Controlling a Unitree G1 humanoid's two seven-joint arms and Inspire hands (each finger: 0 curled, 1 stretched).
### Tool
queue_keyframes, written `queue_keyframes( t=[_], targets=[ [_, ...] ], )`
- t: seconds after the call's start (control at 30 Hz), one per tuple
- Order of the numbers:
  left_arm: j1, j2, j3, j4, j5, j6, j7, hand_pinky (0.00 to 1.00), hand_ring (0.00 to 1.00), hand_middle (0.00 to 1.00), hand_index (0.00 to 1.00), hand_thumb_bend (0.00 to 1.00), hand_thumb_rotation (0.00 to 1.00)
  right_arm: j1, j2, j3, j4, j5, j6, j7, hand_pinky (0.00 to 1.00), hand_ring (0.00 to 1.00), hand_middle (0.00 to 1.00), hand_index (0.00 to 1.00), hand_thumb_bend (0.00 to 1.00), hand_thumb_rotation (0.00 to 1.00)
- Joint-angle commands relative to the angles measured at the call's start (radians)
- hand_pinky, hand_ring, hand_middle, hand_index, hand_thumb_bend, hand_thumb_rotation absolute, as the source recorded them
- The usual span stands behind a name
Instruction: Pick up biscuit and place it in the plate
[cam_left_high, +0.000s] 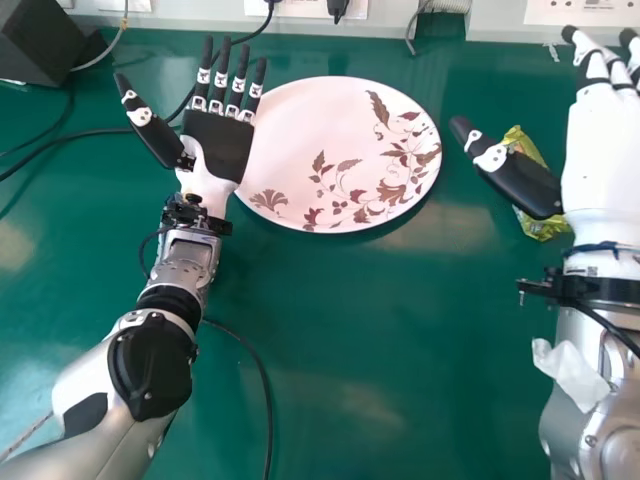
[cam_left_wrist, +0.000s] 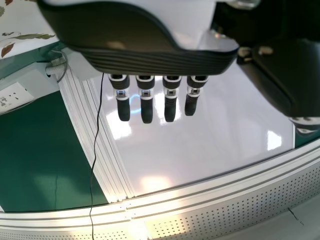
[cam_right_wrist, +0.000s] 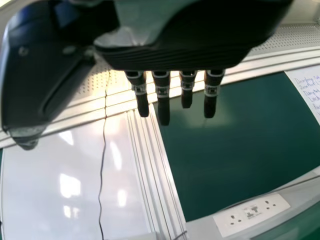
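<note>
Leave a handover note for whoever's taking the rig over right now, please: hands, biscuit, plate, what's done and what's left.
Left hand: open, empty, at the plate's left edge.
Right hand: open, not gripping anything; its thumb partly hides the biscuit packet in the head view.
Biscuit packet: on the green table, right of the plate.
Plate: on the table, nothing on it.
Done: neither pick nor placement.
Left: grasp the packet, probably with the right hand, and set it on the plate.
</note>
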Motion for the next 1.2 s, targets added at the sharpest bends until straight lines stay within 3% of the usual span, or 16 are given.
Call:
queue_keyframes(
  t=[0.0, 0.57, 1.17],
  targets=[
    [0.018, 0.004, -0.003, 0.001, 0.002, 0.001, -0.018, 0.92, 0.94, 0.98, 1.0, 1.0, 0.45, -0.01, -0.007, 0.001, 0.012, -0.006, 0.008, 0.001, 0.91, 0.94, 0.92, 0.98, 1.0, 0.55],
    [0.017, 0.006, -0.004, 0.002, 0.004, 0.005, -0.018, 0.95, 0.94, 0.97, 1.0, 1.0, 0.42, -0.047, -0.04, -0.004, 0.076, -0.005, 0.063, 0.096, 0.88, 0.92, 0.91, 0.99, 0.99, 0.49],
    [0.016, 0.003, 0.006, 0.002, -0.006, 0.035, -0.025, 0.94, 0.93, 0.97, 0.99, 1.0, 0.36, -0.083, -0.086, 0.004, 0.137, -0.014, 0.145, 0.228, 0.9, 0.93, 0.92, 0.99, 0.93, 0.5]
  ],
)
